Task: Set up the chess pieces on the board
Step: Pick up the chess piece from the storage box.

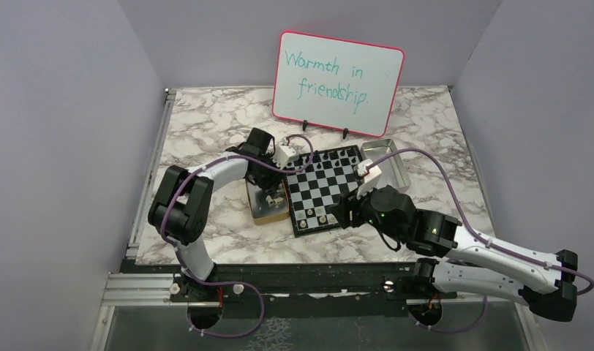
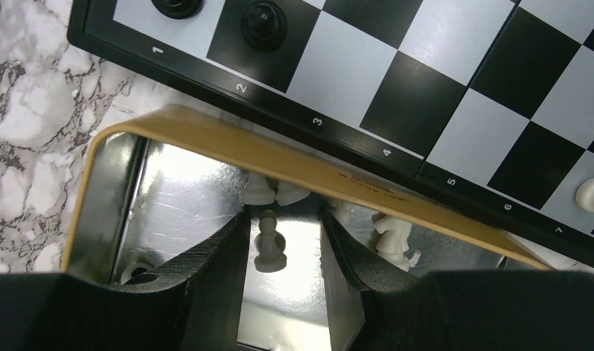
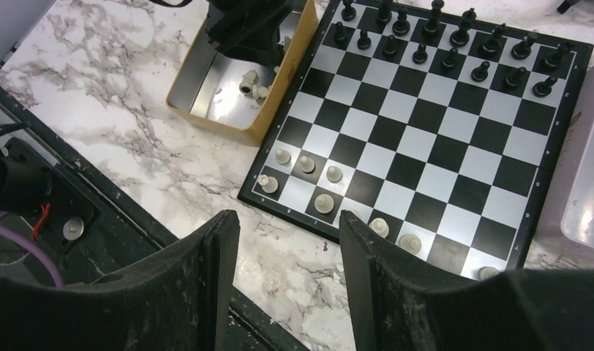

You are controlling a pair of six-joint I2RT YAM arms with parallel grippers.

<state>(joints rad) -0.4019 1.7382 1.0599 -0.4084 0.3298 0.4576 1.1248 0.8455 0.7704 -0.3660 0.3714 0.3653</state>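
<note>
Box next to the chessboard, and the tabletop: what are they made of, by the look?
Box: probably thin metal; the inside is mirror-bright and reflective, and the rim has a smooth tan coat. Tabletop: white with grey marble veining; could be stone or printed laminate, can't tell.

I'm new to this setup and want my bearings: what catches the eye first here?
The pink-framed whiteboard reading "Warmth in friendship." stands at the back of the table. Before it lies the board, black pieces lining its far rows, few cream ones near. The left hand reaches into the tan box beside it, a cream pawn between its open fingers.
</note>
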